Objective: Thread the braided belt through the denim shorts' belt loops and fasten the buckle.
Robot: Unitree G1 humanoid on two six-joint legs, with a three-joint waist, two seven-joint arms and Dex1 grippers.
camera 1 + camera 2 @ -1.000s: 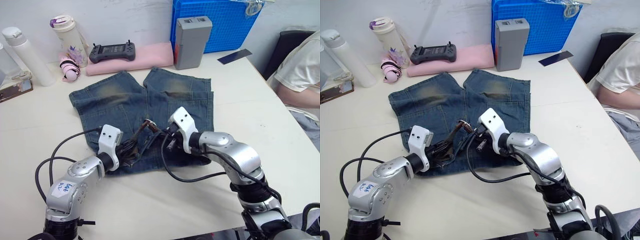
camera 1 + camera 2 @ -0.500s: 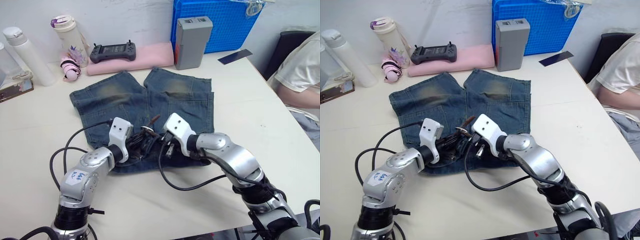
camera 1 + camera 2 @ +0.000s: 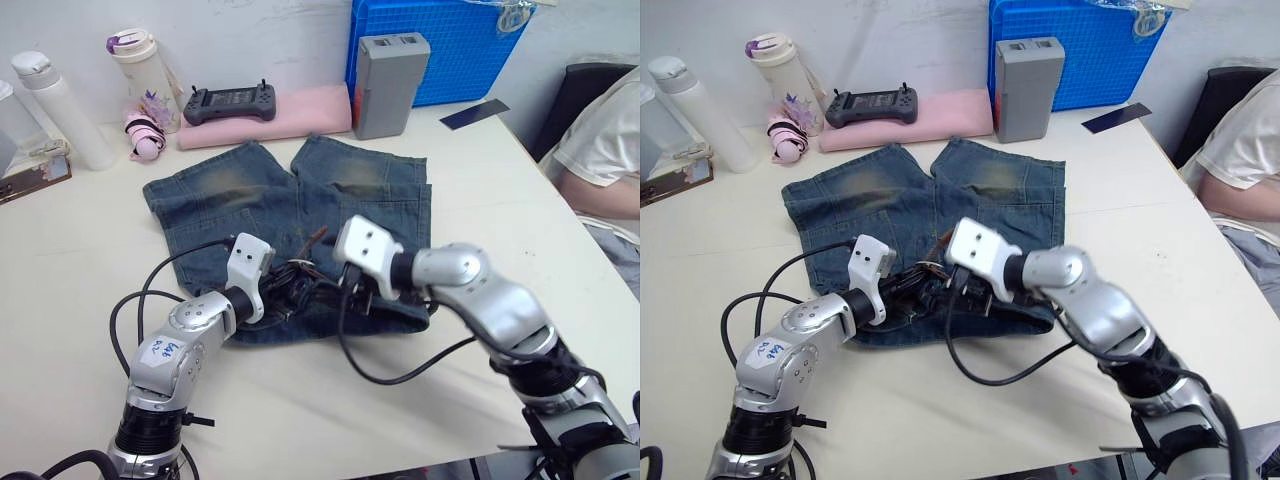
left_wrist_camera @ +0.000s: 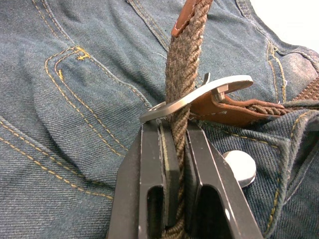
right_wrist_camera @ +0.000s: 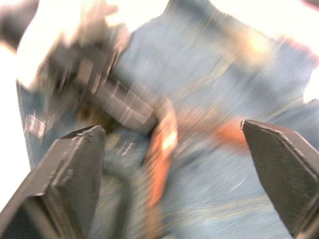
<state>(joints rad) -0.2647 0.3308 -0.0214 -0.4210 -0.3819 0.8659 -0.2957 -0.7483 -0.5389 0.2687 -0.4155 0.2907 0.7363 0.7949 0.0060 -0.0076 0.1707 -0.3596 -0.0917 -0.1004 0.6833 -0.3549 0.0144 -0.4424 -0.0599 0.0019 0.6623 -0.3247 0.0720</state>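
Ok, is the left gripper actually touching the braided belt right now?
Touching. The left wrist view shows the left gripper with both fingers pressed against the braided belt, just below the buckle.

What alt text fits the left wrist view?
The left gripper has its black jaws shut on the dark-brown woven braided belt, which passes up through the silver rectangular metal buckle. The buckle's brown leather end lies on the faded blue denim shorts, beside a round silver metal button.
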